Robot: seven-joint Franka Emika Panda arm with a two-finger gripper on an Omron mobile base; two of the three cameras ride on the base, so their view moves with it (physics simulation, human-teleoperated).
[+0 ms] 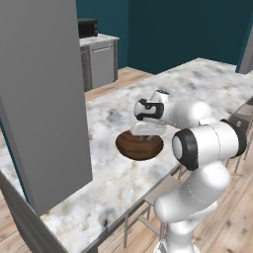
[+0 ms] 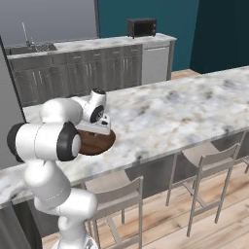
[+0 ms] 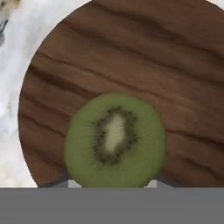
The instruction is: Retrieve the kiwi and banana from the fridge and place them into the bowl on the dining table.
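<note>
A cut kiwi, green with a pale core, sits between my fingertips, and my gripper is shut on it. Right beneath it lies the dark brown wooden bowl. From the base views the gripper points down just over the bowl, which rests on the marble dining table near its front edge. The grey fridge stands close on the left. The banana is out of view.
Stools are tucked under the table's near edge. Dark cabinets with a microwave and a sink line the far wall. Bare marble stretches to the right of the bowl.
</note>
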